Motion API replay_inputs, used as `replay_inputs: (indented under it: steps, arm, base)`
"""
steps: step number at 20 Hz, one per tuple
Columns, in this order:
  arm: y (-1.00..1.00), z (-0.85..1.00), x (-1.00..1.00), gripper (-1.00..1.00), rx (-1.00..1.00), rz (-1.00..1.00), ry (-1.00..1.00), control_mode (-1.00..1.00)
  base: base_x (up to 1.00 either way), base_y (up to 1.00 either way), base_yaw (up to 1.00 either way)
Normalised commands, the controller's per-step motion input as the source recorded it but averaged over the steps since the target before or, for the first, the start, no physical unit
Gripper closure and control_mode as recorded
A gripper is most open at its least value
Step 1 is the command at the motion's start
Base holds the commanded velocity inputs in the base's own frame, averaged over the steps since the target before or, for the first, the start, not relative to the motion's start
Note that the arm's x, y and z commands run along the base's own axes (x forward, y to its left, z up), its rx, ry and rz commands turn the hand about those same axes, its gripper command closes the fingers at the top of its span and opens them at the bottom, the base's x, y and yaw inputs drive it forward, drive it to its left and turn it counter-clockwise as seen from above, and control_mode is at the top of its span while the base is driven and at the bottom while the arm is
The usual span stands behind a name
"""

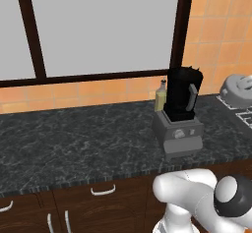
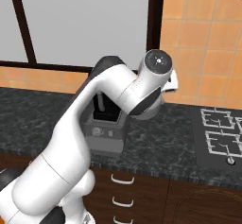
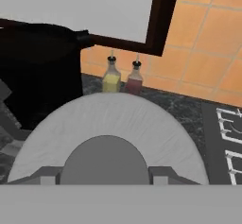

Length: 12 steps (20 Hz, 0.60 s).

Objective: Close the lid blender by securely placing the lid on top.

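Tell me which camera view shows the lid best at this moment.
The hand view: the lid fills its lower half, grey rim and raised centre knob plain, held beside the black blender. The left base view shows it small at the right edge. In the right base view I cannot make it out behind the arm.

Pale grey lid (image 3: 108, 124) with a darker grey knob (image 3: 105, 161) at its centre. The blender (image 1: 179, 111) shows a black jar (image 1: 181, 93), a grey side handle (image 1: 192, 97) and a dark grey base (image 1: 178, 134). Beside it, a yellowish bottle (image 3: 111, 79) and a reddish bottle (image 3: 134, 80), both dark-capped. The counter (image 1: 74, 138) is black with pale marbled veins. Orange wall tiles (image 3: 203, 62) behind, a dark brown window frame (image 1: 32, 30), dark brown cabinet fronts (image 1: 98, 205) with white handles (image 1: 103, 191). The stove (image 2: 220, 135) is dark with pale grates.
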Motion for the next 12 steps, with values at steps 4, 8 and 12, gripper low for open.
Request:
replay_inputs:
  steps: [4,8,12]
  arm:
    - [0.37,0.47,-0.05,1.0,0.06,0.0,0.0,-1.0]
    - [0.47,0.43,0.0,1.0,0.04,0.0,0.0,-1.0]
    - [0.57,0.5,0.0,1.0,0.04,0.0,0.0,-1.0]
  base:
    - [0.0,0.0,0.0]
    - [0.0,0.0,0.0]
    - [0.0,0.0,0.0]
